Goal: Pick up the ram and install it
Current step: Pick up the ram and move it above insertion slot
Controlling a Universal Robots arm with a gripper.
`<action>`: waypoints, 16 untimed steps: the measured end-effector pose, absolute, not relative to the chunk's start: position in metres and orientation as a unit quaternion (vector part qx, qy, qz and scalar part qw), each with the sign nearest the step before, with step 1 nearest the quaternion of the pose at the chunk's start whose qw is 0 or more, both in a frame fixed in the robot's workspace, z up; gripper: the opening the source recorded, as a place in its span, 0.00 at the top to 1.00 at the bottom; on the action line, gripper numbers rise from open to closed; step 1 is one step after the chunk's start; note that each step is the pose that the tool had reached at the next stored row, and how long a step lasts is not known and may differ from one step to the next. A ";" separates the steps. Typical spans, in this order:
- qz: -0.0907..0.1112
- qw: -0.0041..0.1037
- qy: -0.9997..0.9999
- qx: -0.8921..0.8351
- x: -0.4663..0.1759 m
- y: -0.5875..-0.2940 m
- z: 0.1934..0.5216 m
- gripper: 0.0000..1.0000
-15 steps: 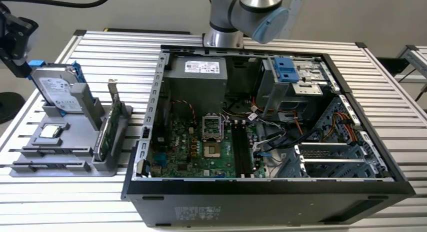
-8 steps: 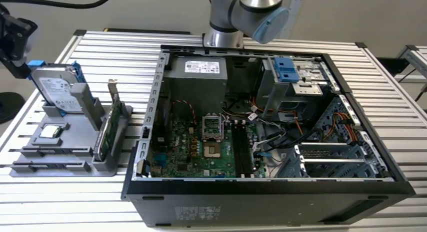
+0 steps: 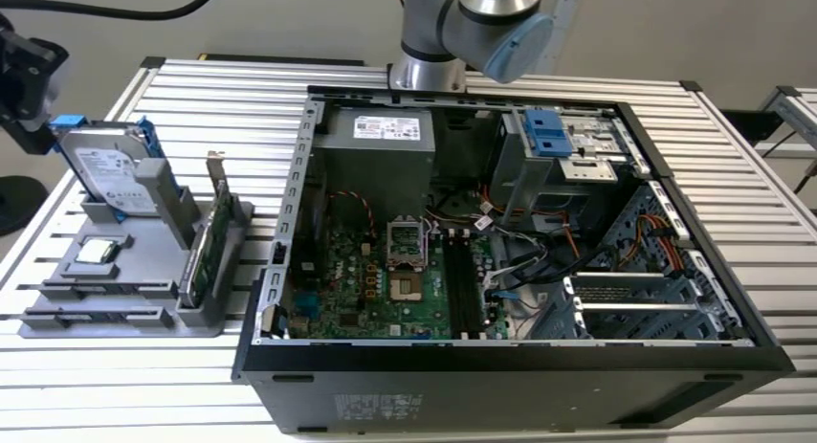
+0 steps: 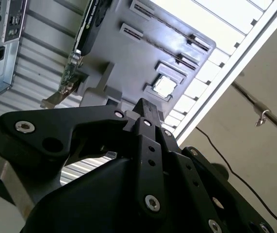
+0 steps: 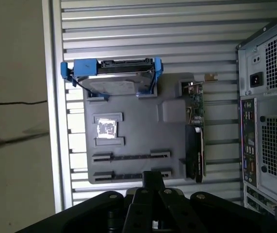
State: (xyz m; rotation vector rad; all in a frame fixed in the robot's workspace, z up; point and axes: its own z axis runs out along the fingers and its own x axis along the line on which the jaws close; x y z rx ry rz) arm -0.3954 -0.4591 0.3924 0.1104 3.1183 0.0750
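Observation:
My gripper hangs high over the grey parts holder, at the end with its two long narrow slots. Both slots hold a ram stick. In the second wrist view the gripper has its black fingers closed together, and I see nothing between them. The ram is in the holder. On the motherboard inside the open computer case, dark memory slots run lengthwise; I cannot tell what sits in them.
The holder stands at the exterior view's left of the case. It carries a silver hard drive with blue rails, a green card with a metal bracket and a square chip. A black device stands at the far left.

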 end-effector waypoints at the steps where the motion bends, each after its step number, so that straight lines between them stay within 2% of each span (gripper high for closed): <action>1: 0.024 0.010 0.999 0.035 -0.395 -0.460 0.392 1.00; 16: 0.024 0.010 0.999 0.035 -0.395 -0.468 0.392 1.00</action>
